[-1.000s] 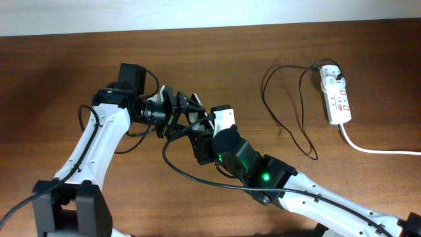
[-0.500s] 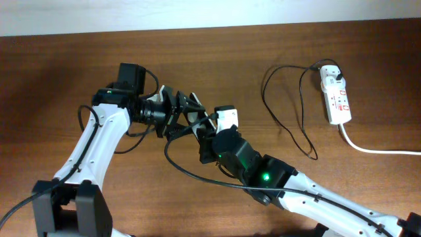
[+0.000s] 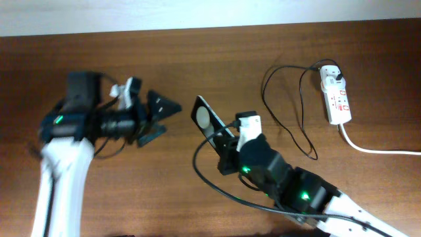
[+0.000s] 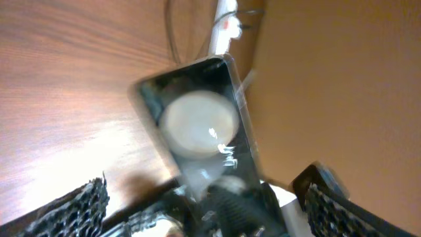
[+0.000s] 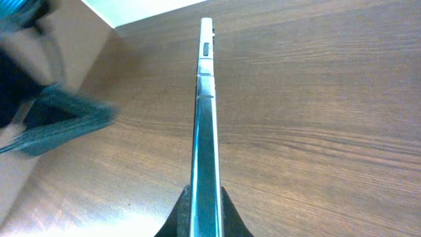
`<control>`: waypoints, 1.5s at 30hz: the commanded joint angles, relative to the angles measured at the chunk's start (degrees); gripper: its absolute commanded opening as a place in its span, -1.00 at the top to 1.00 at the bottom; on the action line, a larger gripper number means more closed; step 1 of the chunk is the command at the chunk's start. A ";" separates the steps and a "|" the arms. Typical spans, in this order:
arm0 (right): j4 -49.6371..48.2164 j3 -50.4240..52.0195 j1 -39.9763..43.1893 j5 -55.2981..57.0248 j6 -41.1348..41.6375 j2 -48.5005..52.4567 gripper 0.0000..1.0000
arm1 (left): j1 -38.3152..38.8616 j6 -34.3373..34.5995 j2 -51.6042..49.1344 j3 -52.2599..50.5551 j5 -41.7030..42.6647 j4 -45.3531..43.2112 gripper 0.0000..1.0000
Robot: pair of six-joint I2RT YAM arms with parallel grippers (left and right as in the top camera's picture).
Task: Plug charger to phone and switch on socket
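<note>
So far, as I judge it, only the groundwork is laid. My right end effector (image 5: 204,212) is clamped on one end of the phone (image 5: 205,112), holding it on edge and, it seems, tilted up clear of the desk (image 5: 316,131). The face with its white round blob is turned toward my left side. My left end effector (image 3: 160,120) is spread wide and empty, a little apart from the phone and pointed at it. Farther out, the charger (image 3: 289,108) lies in loose black loops on the desk, well apart from the phone and in neither of my grips. Its white plug adapter (image 3: 331,74) appears to be seated at the far end of the socket (image 3: 338,102). I cannot tell from these views whether the red switch is on. Nearly everything is left to do: picking up the connector tip, fitting it into the phone, and pressing the switch.
</note>
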State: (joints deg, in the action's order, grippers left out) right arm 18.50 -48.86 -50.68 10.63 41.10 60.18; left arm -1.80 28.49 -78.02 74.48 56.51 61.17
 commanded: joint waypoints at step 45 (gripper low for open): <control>-6.80 -0.96 -0.31 -20.33 58.42 3.63 0.92 | 12.90 71.14 19.63 -47.50 -8.13 -72.17 -0.28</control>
State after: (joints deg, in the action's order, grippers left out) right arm 12.47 -48.80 -50.70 -8.58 98.67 64.27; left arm 10.87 97.21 -57.23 26.83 48.23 -9.65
